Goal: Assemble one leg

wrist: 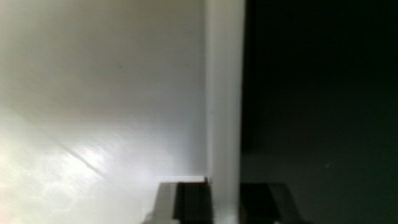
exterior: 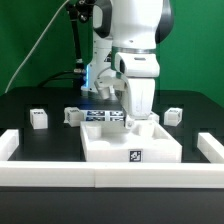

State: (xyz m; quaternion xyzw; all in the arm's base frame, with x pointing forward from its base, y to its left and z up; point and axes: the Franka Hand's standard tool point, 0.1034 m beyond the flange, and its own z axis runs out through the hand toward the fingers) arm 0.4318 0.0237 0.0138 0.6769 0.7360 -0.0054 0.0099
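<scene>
Seemingly squaring the tabletop (exterior: 108,150), tool (wrist: 222,198) astride its wall, closed on it; next needing the 9 o'clock leg (exterior: 38,119).

Rounded glossy white arm (exterior: 135,45) with black joint sections.

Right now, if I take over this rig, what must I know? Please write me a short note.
Gripper: down at the tabletop, with one finger on each side of its raised wall. It clamps the wall.
Legs: leg A at the exterior view's left, leg B near the tabletop, leg C at that view's right. All sit loose on the table.
Done: no leg looks mounted.
Left: pick one leg and fit it to the tabletop.
</scene>
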